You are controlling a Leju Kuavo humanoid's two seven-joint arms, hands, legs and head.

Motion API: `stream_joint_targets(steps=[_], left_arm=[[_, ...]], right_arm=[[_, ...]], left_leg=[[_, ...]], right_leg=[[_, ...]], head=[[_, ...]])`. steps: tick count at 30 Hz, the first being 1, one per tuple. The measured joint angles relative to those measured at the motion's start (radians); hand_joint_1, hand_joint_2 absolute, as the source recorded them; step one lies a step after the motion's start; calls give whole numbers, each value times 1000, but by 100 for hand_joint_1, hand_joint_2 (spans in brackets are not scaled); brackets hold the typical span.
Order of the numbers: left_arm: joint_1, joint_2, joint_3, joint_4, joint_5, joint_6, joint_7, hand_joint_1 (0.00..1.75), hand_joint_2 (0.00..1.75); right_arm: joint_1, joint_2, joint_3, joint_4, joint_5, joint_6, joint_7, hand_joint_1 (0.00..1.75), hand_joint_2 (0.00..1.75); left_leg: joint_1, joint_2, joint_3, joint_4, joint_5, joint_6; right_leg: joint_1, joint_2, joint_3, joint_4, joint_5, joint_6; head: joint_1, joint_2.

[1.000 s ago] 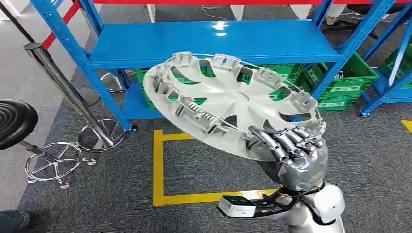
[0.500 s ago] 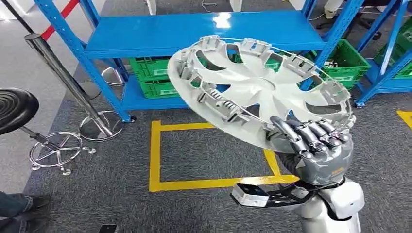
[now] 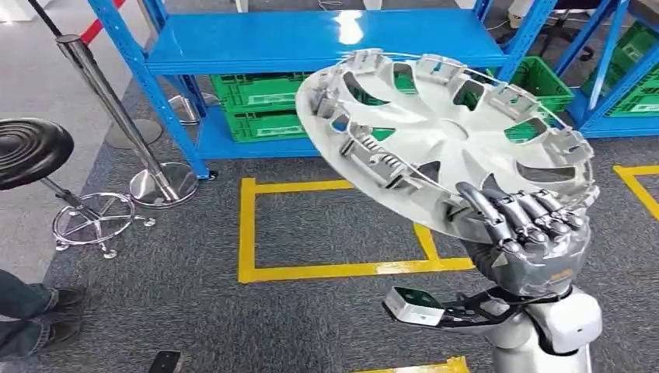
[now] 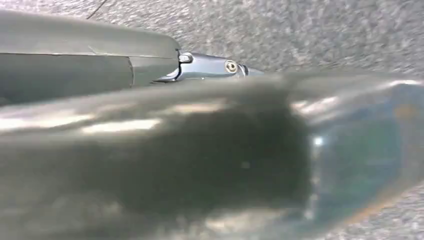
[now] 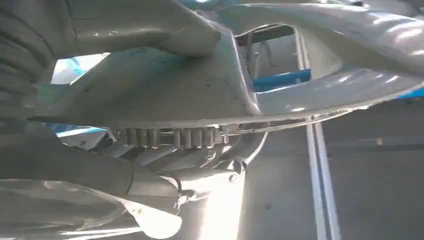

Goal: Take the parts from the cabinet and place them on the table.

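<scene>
I am gripping the hubcap (image 3: 443,136) by its rim in my right hand (image 3: 521,233), turning from the rack (image 3: 311,47); table next; left hand's state unclear.

The wheel cover (image 3: 443,140) hides part of the blue shelf rack (image 3: 256,47) and green crates (image 3: 256,109). The left hand (image 4: 150,150) is blurred, its fingers indistinct.
</scene>
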Motion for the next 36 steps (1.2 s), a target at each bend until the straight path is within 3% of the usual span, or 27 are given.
stream_joint_targets(steps=[1,2,4,5,6,7,9,10,11,12,13,14,15,17,19,21,22,23,25,26,27,28,30,31,32,35,36], left_arm=[[-1,1,0,3,0,0,-1,0,0],[-2,0,0,5,-1,0,-1,0,0],[-7,0,0,10,-3,0,-3,0,0],[-5,1,0,11,-3,0,-3,0,0],[-7,2,0,14,-3,0,-3,0,0],[-3,2,0,14,-6,1,-1,0,0],[-2,0,-1,14,-10,11,8,0,0],[-2,-1,-2,14,-11,16,12,0,0],[-2,-2,-3,14,-12,20,21,0,0],[-2,-2,-6,13,-13,22,27,0,0],[-2,-2,-7,13,-13,22,28,0,0],[-2,-2,-8,10,-13,22,32,0,0],[-2,-2,-8,6,-13,23,35,0,0],[-4,-2,-9,-1,-13,23,37,0,0],[-7,-4,-9,-3,-13,23,37,0,0],[-3,-5,-10,-3,-13,23,39,0,0],[-2,-5,-10,-4,-13,23,39,0,0],[-3,-5,-9,-5,-12,25,39,0,0],[-2,-6,-10,-7,-12,24,39,0,0],[-1,-6,-10,-7,-12,24,39,0,0],[0,-6,-10,-7,-12,24,39,0,0],[0,-6,-10,-7,-12,24,39,0,0],[0,-8,-10,-7,-12,24,39,0,0],[0,-9,-10,-7,-12,24,39,0,0],[-1,-10,-10,-7,-12,24,39,0,0],[-1,-10,-10,-7,-12,24,39,0,0],[-1,-10,-10,-7,-12,24,39,0,0]], right_arm=[[-1,0,-5,-4,-1,0,0,175,175],[3,0,-7,-11,-5,0,0,175,175],[11,0,-16,-21,-12,0,0,175,175],[17,0,-25,-27,-16,0,0,175,175],[18,0,-30,-30,-19,0,0,175,175],[21,0,-38,-35,-21,0,0,175,175],[26,0,-50,-48,-30,0,0,175,175],[27,0,-54,-53,-34,0,0,175,175],[29,0,-58,-56,-38,0,0,175,175],[31,0,-61,-58,-40,0,0,175,175],[32,0,-64,-59,-43,0,0,175,175],[33,0,-69,-59,-47,0,0,175,175],[33,0,-72,-61,-50,0,0,175,175],[33,0,-77,-64,-53,0,0,175,175],[31,0,-79,-65,-57,0,0,175,175],[30,0,-80,-65,-61,0,0,175,175],[31,0,-83,-65,-64,0,0,175,175],[30,0,-85,-65,-68,0,0,175,175],[31,0,-86,-65,-72,0,0,175,175],[31,0,-87,-63,-74,0,0,175,175],[32,0,-88,-61,-75,0,0,175,175],[33,0,-92,-61,-75,0,0,175,175],[32,0,-94,-61,-75,0,0,175,175],[31,0,-94,-61,-74,0,0,175,175],[30,0,-94,-61,-74,0,0,175,175],[29,0,-98,-61,-72,0,0,175,175],[29,0,-100,-61,-72,0,0,175,175]], left_leg=[[-3,-1,-12,11,5,-5],[-5,-1,-16,15,17,-10],[-1,0,-27,11,41,-17],[-1,-3,-32,10,50,-26],[4,-4,-37,15,32,-31],[5,-5,-47,47,-35,-38],[7,-5,-72,185,-163,-46],[7,-5,-83,259,-195,-49],[8,-5,-86,318,-192,-49],[8,-5,-80,347,-149,-49],[8,-5,-55,333,-100,-46],[8,-6,-14,281,-66,-41],[8,-6,49,189,-57,-35],[3,-9,174,-1,-123,-22],[-1,-9,171,-20,-133,-18],[4,-7,165,-28,-115,-1],[3,-3,161,-28,-109,4],[3,-3,151,-26,-102,12],[-1,-3,129,-25,-87,15],[-3,-2,120,-23,-81,15],[-5,-2,113,-22,-77,15],[-6,-3,109,-20,-74,15],[-7,-4,104,-14,-73,13],[-8,-3,103,-11,-73,13],[-14,-3,95,-5,-72,6],[-10,-3,85,-4,-60,-11],[-14,-3,85,-2,-60,-14]], right_leg=[[5,1,76,-104,-51,6],[6,4,107,-164,-84,-16],[11,4,79,-156,-82,-25],[11,1,67,-156,-72,-39],[6,-4,57,-156,-62,-53],[7,-4,42,-155,-49,-65],[8,-4,13,-154,-28,-74],[9,-4,6,-154,-15,-74],[9,-4,-9,-152,-2,-74],[10,-4,-28,-149,11,-72],[10,-4,-46,-146,22,-70],[11,-4,-61,-142,30,-67],[12,-3,-72,-138,38,-64],[16,-3,-81,-130,49,-53],[12,-5,-88,-132,65,-40],[10,-3,-96,-131,68,-26],[8,-2,-112,-114,43,-23],[8,-1,-134,-55,-4,-19],[8,-1,-202,124,-91,-12],[8,-1,-220,183,-111,-11],[8,-1,-211,184,-104,-12],[9,-1,-176,141,-80,-14],[10,-2,-60,-43,-7,-25],[13,-2,-18,-122,-7,-33],[15,-2,2,-142,-12,-37],[20,0,-10,-139,-6,-48],[14,-1,-10,-149,0,-58]], head=[[5,0],[3,0],[0,0],[2,0],[0,0],[-1,0],[-5,0],[-6,0],[-6,0],[-6,0],[-6,0],[-6,0],[-6,0],[-5,0],[-5,0],[-6,0],[-3,0],[-1,0],[-1,0],[0,0],[-1,0],[0,0],[0,0],[-1,0],[-2,0],[-1,0],[-2,0]])
